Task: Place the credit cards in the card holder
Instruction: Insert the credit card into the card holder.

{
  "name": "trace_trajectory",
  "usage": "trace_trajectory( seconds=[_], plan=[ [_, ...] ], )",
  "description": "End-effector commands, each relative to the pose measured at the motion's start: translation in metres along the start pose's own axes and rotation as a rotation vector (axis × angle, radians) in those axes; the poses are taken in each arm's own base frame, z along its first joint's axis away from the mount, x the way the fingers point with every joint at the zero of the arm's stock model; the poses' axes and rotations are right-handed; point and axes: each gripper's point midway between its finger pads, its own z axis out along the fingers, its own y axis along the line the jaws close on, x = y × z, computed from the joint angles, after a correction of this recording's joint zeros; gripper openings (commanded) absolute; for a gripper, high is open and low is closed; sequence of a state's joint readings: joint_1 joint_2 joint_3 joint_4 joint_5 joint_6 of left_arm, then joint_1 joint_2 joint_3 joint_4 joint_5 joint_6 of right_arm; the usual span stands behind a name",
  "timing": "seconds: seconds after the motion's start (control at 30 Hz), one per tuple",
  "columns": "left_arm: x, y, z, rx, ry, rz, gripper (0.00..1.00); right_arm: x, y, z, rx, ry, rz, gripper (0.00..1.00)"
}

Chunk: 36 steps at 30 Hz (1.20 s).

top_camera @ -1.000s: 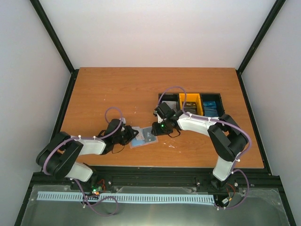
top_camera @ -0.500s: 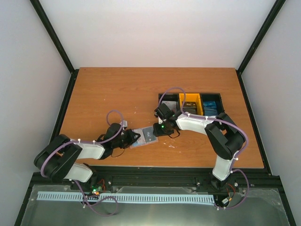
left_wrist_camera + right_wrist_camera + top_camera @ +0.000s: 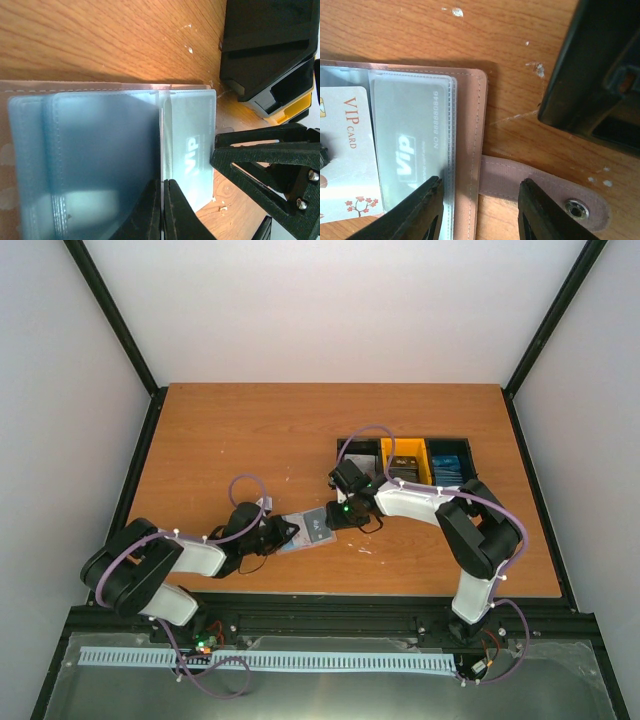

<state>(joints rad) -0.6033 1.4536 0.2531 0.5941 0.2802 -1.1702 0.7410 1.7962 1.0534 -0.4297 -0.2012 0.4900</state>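
Observation:
The card holder (image 3: 312,529) lies open on the table between both arms, tan-pink outside (image 3: 468,150) and pale blue inside (image 3: 100,160). A dark grey VIP card (image 3: 410,145) sits inside a clear slot; it also shows in the left wrist view (image 3: 192,150). A white-and-red VIP card (image 3: 345,150) is held over the holder. My left gripper (image 3: 162,205) is shut on the white-and-red VIP card, seen edge-on. My right gripper (image 3: 480,210) is open, straddling the holder's right edge and its snap strap (image 3: 540,187).
Three bins stand at the back right: a black one (image 3: 360,455), a yellow one (image 3: 403,462) with dark grey cards, a black one (image 3: 447,466) with blue cards. The nearest black bin (image 3: 600,75) is close beyond the right gripper.
My left arm has shifted slightly nearer. The right arm has barely moved.

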Motion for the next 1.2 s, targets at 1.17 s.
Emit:
trace_trajectory(
  seconds=[1.17],
  plan=[
    [0.000, 0.005, 0.002, 0.038, -0.037, -0.060, 0.01, 0.029, 0.002, 0.019, -0.055, 0.135, -0.016, 0.34]
  ],
)
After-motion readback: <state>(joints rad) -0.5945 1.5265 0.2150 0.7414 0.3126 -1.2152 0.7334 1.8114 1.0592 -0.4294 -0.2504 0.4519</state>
